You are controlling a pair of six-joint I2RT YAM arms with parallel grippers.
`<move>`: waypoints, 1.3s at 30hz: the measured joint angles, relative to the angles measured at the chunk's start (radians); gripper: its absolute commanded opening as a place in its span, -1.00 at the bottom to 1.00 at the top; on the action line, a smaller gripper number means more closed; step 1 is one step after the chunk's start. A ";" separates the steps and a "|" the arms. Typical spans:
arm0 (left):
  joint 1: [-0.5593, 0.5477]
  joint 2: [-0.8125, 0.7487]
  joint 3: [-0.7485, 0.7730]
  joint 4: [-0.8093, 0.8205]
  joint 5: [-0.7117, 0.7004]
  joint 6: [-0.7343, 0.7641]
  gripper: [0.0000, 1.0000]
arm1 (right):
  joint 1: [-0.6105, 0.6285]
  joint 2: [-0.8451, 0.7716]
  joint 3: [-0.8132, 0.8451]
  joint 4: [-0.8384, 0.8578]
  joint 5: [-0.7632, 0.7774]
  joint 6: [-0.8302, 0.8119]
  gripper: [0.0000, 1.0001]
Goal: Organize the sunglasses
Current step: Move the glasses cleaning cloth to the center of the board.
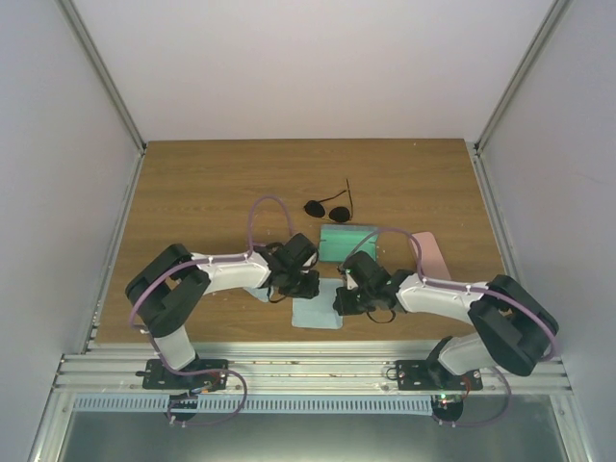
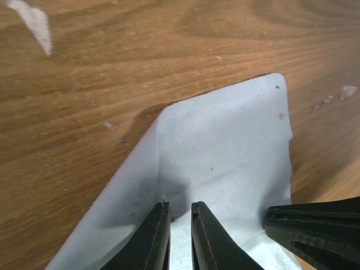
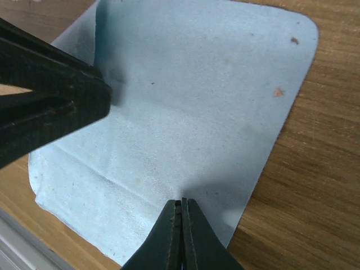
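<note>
Sunglasses [image 1: 327,207] 1 pr, cloth [image 3: 197,101] x1, cases [image 1: 346,243] x2

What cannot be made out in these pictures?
Top view: arms cover part of the cloth.
Left wrist view: frame bottom cuts off the cloth at the left claw.
Right wrist view: shut right claw hides whether it pinches cloth.
Top view: sunglasses too small for detail.

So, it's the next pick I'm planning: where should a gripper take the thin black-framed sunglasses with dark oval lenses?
Probably the bridge between the lenses, from straight above: the black-framed sunglasses seem to lie flat on the wooden table, lenses side by side, and the temples look too thin to pinch.
</note>
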 measured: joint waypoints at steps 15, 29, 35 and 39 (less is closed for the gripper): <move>0.039 -0.055 0.068 -0.187 -0.382 -0.032 -0.61 | -0.008 -0.012 0.049 -0.098 0.111 0.014 -0.84; 0.038 -0.222 -0.211 0.045 0.088 -0.089 -0.71 | -0.010 0.036 0.176 -0.141 0.169 -0.039 -0.69; 0.034 -0.241 -0.285 0.055 0.167 -0.109 -0.70 | -0.010 0.090 0.180 -0.142 0.181 -0.035 -0.69; 0.030 -0.248 -0.290 0.038 0.172 -0.104 -0.70 | -0.010 0.098 0.180 -0.142 0.183 -0.015 -0.69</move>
